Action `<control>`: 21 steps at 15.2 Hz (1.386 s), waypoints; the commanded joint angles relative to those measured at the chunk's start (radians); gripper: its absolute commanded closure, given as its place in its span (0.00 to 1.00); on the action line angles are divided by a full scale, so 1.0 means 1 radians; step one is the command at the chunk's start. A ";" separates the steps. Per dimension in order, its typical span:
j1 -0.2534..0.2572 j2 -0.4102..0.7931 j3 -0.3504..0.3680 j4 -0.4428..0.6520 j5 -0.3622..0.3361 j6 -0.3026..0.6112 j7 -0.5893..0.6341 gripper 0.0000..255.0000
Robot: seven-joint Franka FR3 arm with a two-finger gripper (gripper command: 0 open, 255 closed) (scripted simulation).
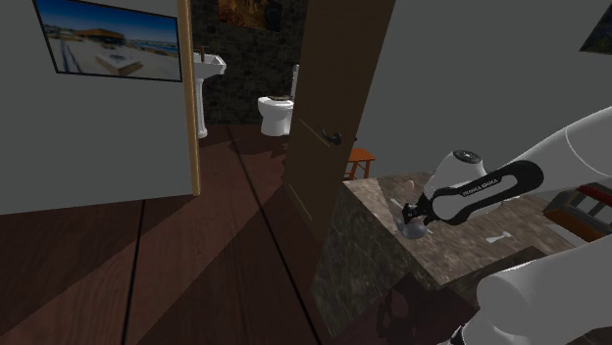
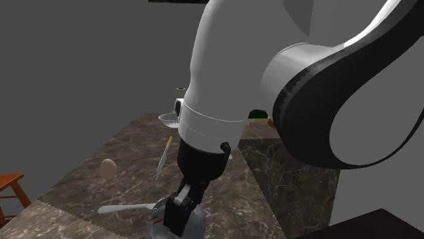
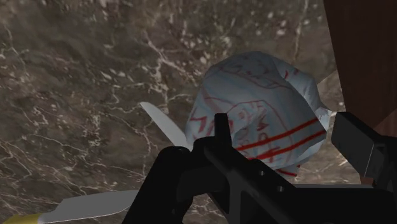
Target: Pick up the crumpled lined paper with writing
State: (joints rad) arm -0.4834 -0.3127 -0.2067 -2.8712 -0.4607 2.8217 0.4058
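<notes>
The crumpled paper (image 3: 261, 89), pale with red lines and red scribbled writing, sits on the dark marbled worktop (image 3: 95, 76) near its edge, just beside a white utensil (image 3: 162, 121). The black pincer (image 3: 286, 124) is down around the ball, straddling it closely; whether it pinches the paper or merely brackets it cannot be told. An egg (image 2: 107, 168) lies well apart.
</notes>
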 commanded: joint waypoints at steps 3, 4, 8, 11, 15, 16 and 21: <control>-0.002 0.003 0.001 -0.001 -0.002 0.004 0.002 1.00; -0.001 0.002 0.001 -0.002 -0.002 0.003 0.002 1.00; -0.001 0.002 0.001 -0.002 -0.002 0.003 0.002 1.00; 0.011 -0.032 -0.005 0.003 0.016 -0.035 -0.014 1.00; 0.031 -0.098 -0.011 0.016 0.047 -0.115 -0.041 1.00; 0.035 -0.114 -0.012 0.021 0.053 -0.134 -0.047 1.00; 0.052 -0.183 -0.013 0.047 0.081 -0.230 -0.071 1.00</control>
State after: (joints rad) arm -0.4348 -0.4822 -0.2188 -2.8325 -0.3860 2.6138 0.3418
